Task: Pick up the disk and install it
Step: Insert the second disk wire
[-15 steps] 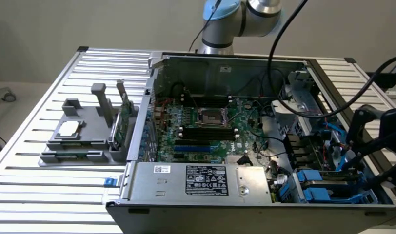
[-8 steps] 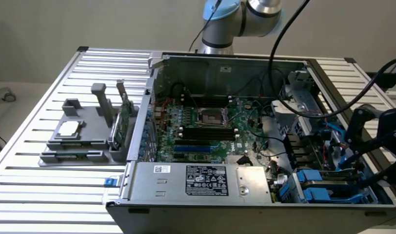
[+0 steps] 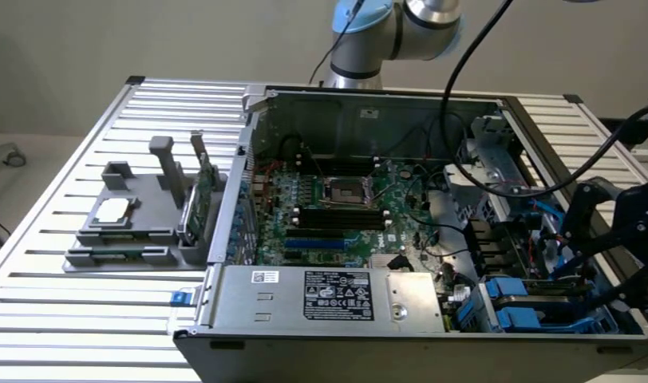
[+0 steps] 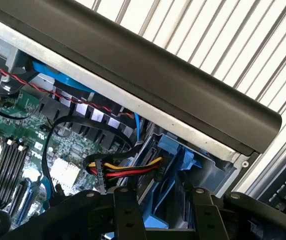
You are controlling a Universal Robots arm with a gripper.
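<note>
My gripper (image 4: 165, 215) hangs over the drive bay at the front corner of the open computer case (image 3: 345, 96), on the exterior view's right. Its two black fingers (image 4: 128, 215) stand well apart, with nothing held between them. They point down into the blue bay beside the case wall. In the exterior view the black gripper (image 3: 601, 275) reaches in over the blue bay parts (image 3: 515, 307).
A yellow, red and black power cable (image 4: 128, 167) runs just beside the bay. The motherboard (image 3: 335, 207) and the power supply (image 3: 324, 295) lie toward the exterior view's left. A grey fixture (image 3: 122, 239) outside the case holds a silver chip (image 3: 113, 209) and a green card (image 3: 205, 191).
</note>
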